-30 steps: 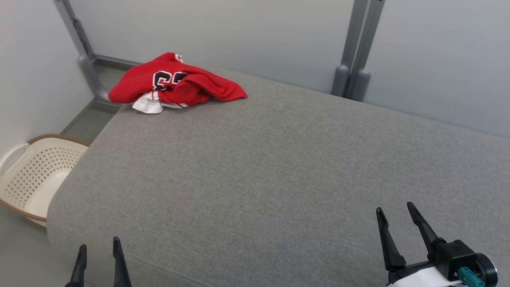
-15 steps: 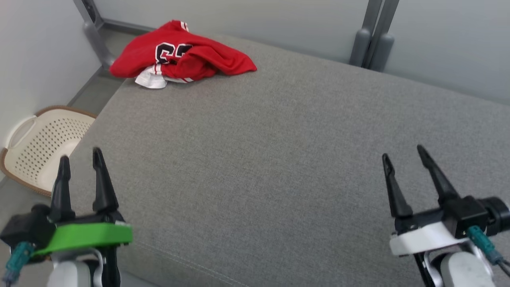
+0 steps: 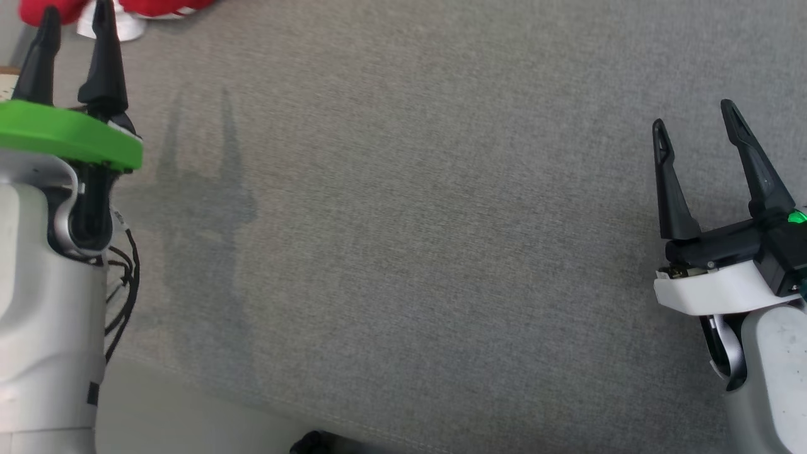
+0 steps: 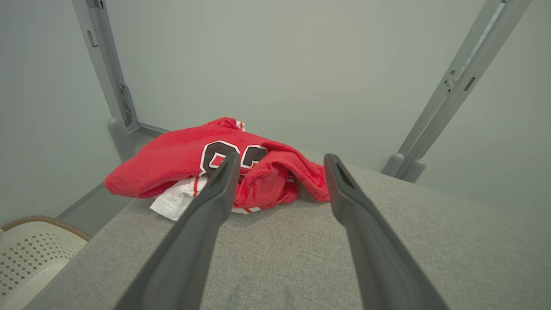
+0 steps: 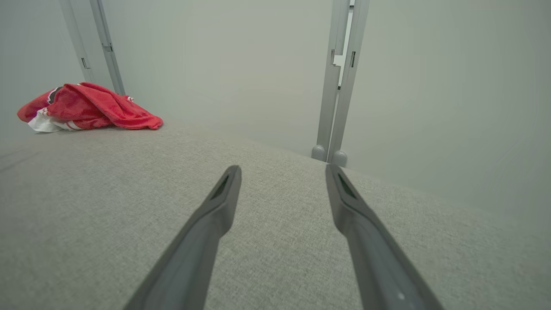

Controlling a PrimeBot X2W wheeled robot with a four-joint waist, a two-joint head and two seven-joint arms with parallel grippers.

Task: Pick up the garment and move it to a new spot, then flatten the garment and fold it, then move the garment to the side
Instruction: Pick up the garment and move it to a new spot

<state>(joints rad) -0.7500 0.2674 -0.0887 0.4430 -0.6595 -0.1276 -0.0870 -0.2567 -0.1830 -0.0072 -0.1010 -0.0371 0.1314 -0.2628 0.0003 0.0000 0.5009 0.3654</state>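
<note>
The garment [image 4: 181, 163], a red jersey with dark numbers and white trim, lies crumpled at the far left corner of the grey cushioned surface [image 3: 403, 227]. The head view catches just a sliver of the garment [image 3: 157, 6] at the top left edge. My left gripper [image 3: 75, 12] is open, empty, and points at the garment from a short way off. Its fingers [image 4: 215, 198] frame the jersey in the left wrist view. At the right, my right gripper [image 3: 692, 113] hovers open and empty over bare fabric, and its wrist view has the garment [image 5: 86, 110] far off to the left.
A cream perforated laundry basket [image 4: 30, 254] stands on the floor beyond the surface's left end. Pale walls with grey metal posts [image 5: 340, 86] close off the back. The surface's near edge [image 3: 252, 403] runs along the bottom of the head view.
The head camera has tilted down, so the garment has slid to the top edge. Both grippers reach further forward over the surface, the left one closer to the garment. Both stay open.
</note>
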